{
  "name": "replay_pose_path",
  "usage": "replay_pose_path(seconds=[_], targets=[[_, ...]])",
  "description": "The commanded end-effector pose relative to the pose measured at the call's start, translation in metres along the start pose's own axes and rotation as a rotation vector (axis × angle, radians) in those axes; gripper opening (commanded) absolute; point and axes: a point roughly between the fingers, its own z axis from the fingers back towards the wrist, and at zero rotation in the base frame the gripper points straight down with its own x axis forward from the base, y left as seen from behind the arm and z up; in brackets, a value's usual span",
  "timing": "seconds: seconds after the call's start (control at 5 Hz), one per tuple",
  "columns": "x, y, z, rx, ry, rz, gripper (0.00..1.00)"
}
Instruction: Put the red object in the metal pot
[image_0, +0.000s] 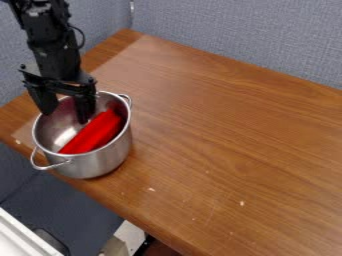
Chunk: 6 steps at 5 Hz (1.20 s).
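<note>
Red object (91, 132) lies inside the metal pot (83, 150); I see my gripper (66, 103) spread wide above it, holding nothing.

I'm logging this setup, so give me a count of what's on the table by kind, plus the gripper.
Metal pot: 1
Red object, lying inside the pot: 1
Gripper, open above the pot's rim: 1
Wooden table: 1
Total: 4
</note>
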Motion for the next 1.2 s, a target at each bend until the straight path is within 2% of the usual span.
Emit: replay_pose_path(seconds=[0.0,0.8,1.0], targets=[[0.0,0.003,0.0,0.002,-0.009,0.011,1.0],[-0.003,-0.003,-0.016,-0.023,0.015,-0.006,1.0],[-0.003,-0.004,-0.019,-0.021,0.016,-0.013,1.0]])
